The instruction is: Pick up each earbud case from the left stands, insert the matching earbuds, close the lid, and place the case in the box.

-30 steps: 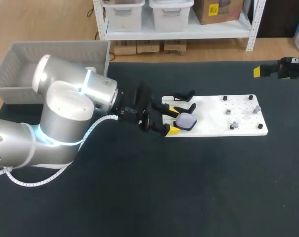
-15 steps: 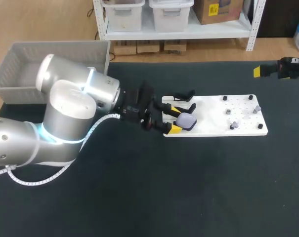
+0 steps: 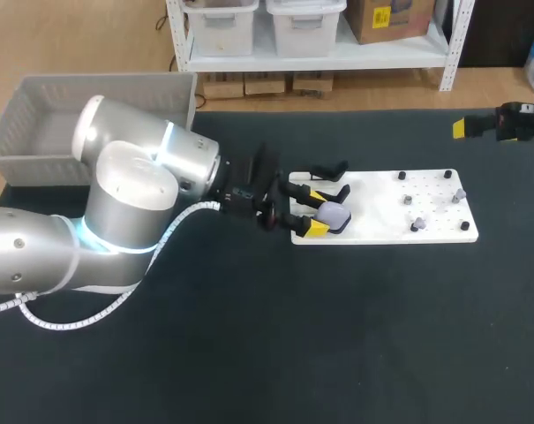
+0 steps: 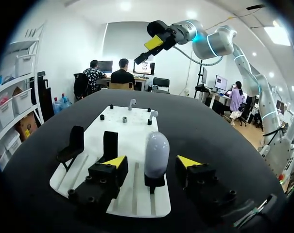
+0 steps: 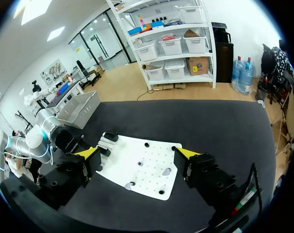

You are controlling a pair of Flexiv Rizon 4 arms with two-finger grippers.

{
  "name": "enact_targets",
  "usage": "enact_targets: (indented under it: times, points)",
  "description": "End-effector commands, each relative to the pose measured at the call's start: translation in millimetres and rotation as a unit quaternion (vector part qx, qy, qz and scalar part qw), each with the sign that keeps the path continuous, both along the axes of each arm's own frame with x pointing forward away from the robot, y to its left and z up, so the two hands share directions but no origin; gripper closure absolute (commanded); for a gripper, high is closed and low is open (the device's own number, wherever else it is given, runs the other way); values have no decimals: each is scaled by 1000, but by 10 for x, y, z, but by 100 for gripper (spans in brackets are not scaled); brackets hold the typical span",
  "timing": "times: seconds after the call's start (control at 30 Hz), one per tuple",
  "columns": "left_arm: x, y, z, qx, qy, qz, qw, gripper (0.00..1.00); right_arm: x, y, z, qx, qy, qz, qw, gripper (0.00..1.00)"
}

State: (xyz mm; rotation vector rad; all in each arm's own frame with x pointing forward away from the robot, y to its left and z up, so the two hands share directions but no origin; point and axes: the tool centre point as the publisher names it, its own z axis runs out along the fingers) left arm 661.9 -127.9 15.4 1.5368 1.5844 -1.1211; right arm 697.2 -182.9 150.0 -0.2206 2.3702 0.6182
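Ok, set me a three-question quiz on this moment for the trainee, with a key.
1. True or false: the left gripper is shut on the earbud case.
2. Fill in: the right gripper has its fingers ___.
3. Where is the earbud case? A: held in the right gripper. B: upright on a black stand on the white board. C: lying flat on the white board.
Key: 1 false, the fingers stand clear of it on either side. 2 open. 3 B.
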Motion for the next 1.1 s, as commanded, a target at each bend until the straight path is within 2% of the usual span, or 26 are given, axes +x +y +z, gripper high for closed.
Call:
enact_targets:
  times: [0.03, 0.43, 0.53, 0.8, 0.87, 0.9, 0.97, 1.1]
  points:
    - [50, -35, -25, 1, 2, -4, 1000, 40, 5, -4, -7, 1, 0, 1, 1000, 0]
    - [44, -51, -29, 0, 3, -9, 1000, 49, 5, -4, -7, 1, 0, 1, 1000, 0]
    - [48, -61, -30, 0, 3, -10, 1000, 48, 5, -4, -7, 1, 0, 1, 1000, 0]
    - [56, -91, -35, 2, 2, -16, 1000, 56, 5, -4, -7, 1, 0, 1, 1000, 0]
    - [57, -94, -33, 3, 1, -18, 1000, 63, 5, -4, -7, 1, 0, 1, 1000, 0]
    - [55, -96, -31, 3, 1, -18, 1000, 70, 5, -4, -7, 1, 0, 1, 1000, 0]
    - [53, -96, -29, 3, 0, -18, 1000, 100, 5, -4, -7, 1, 0, 1, 1000, 0]
    - [25, -62, 7, 1, -5, -17, 1000, 100, 5, -4, -7, 1, 0, 1, 1000, 0]
